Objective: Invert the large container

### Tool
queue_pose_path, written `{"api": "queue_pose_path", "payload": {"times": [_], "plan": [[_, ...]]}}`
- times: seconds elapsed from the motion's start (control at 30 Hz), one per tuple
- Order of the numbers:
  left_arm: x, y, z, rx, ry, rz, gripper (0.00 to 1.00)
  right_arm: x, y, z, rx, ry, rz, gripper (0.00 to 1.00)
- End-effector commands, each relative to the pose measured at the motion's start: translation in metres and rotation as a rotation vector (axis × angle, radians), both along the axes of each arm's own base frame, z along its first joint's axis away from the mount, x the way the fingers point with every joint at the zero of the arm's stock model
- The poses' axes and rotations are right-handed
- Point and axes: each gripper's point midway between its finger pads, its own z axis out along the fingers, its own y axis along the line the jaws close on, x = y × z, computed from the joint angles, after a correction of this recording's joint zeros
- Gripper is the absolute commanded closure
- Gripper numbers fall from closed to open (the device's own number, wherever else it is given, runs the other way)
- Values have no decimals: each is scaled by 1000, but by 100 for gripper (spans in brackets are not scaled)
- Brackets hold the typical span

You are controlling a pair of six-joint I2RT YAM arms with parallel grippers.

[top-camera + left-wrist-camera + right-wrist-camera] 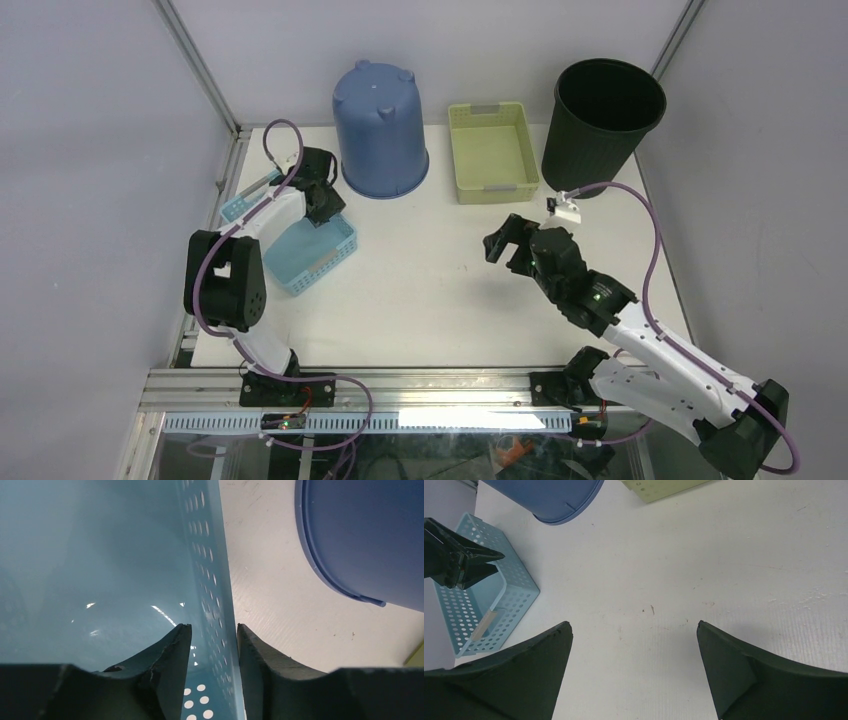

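A large blue bucket [378, 130] stands bottom-up at the back of the table; part of it shows in the left wrist view [365, 530] and the right wrist view [549, 495]. A large black bin [600, 110] stands upright, mouth up, at the back right. My left gripper [322, 205] is closing on the far wall of a light blue perforated basket [318, 255], one finger inside and one outside [213, 627]. My right gripper [497, 240] is open and empty above bare table [634, 625].
A pale green basket [492, 150] sits between the bucket and the bin. The blue basket [484, 605] lies near the table's left edge. A small white clip [567, 208] hangs on the right arm's cable. Metal frame posts stand at the back corners.
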Motion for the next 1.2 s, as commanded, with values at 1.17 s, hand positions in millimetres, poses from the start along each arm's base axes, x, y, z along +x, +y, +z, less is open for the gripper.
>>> {"api": "queue_pose_path", "payload": {"times": [1.17], "plan": [[-199, -255, 276, -1069, -402, -1098, 100, 16, -91, 122, -139, -133, -220, 0]]}}
